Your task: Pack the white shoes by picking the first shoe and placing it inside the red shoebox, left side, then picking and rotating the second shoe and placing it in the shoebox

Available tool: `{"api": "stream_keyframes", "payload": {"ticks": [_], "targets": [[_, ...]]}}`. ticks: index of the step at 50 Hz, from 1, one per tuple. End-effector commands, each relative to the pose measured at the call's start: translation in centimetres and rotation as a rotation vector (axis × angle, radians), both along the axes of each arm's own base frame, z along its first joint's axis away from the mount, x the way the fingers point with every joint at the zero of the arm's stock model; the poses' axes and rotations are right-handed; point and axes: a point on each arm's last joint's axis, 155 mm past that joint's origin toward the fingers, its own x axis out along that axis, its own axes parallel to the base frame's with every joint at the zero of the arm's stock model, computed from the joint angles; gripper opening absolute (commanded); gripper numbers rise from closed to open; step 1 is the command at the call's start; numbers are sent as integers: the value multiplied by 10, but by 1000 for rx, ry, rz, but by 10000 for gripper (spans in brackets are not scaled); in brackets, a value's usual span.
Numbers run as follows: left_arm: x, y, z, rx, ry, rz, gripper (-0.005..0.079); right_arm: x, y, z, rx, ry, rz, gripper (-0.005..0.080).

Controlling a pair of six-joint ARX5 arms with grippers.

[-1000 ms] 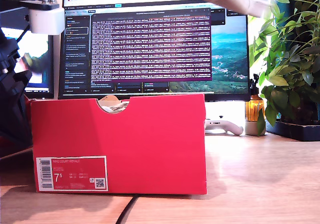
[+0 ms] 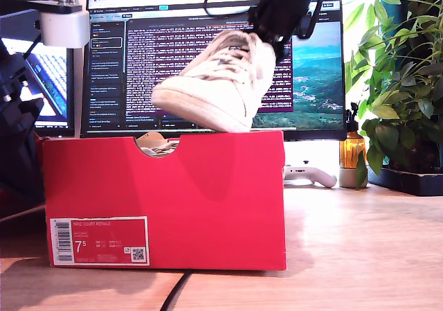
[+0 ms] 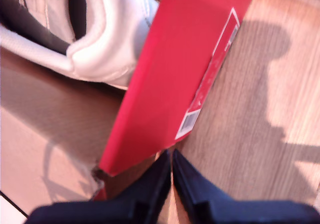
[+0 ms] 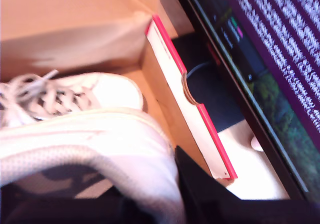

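Observation:
The red shoebox (image 2: 173, 200) stands in the middle of the exterior view, its barcode label facing the camera. One white shoe (image 2: 214, 82) hangs just above the box's rim, toe pointing to the exterior view's left, with my second gripper (image 2: 273, 34) shut on its heel end. In the second wrist view that held shoe (image 4: 100, 144) fills the foreground beside a black finger (image 4: 200, 194). Below it, the other white shoe (image 4: 75, 97) lies inside the box. My first gripper (image 3: 171, 169) is shut on nothing above a box corner. It looks down on the labelled wall (image 3: 185, 64) and the boxed shoe's heel (image 3: 100, 39).
A monitor (image 2: 208, 55) stands right behind the box. A plant (image 2: 408, 82), an amber bottle (image 2: 351, 148) and a white controller (image 2: 311, 174) sit at the exterior view's right. A black cable (image 2: 176, 290) runs out from under the box. Black arm hardware (image 2: 14, 131) stands at the exterior view's left.
The held shoe was at the exterior view's top edge. It has come down and leftward to just above the box rim, and the gripper holding it now shows.

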Motion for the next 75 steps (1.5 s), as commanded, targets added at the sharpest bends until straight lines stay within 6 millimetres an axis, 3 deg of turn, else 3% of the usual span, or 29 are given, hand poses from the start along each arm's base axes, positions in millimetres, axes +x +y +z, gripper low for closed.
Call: {"api": "stream_keyframes", "payload": {"ticks": [1,7,23,43,60,65,75], "targets": [[-1,-3,0,-6,3,-8,-19,11,8,9,34,-51,-7,-12],[-2,-5,0,-16,12,-15,-19,20,2,15,29,-92,-38,-12],[-3,-6,-1,-21,17,-20,-19,18,-7,-4,-57,-62,-11,-12],[-3,-6,0,-22,16,-20,-19,18,-9,-61,-158,35,27,-12],[-3,-6,0,-22,16,-19,-19,18,-13,-90,-217,81,29,-7],[-3,-6,0,-21,16,-19,-19,12,-11,-102,-234,115,40,63],[-4,-7,-1,-26,20,-23,-19,14,-2,-100,-230,89,39,348]]}}
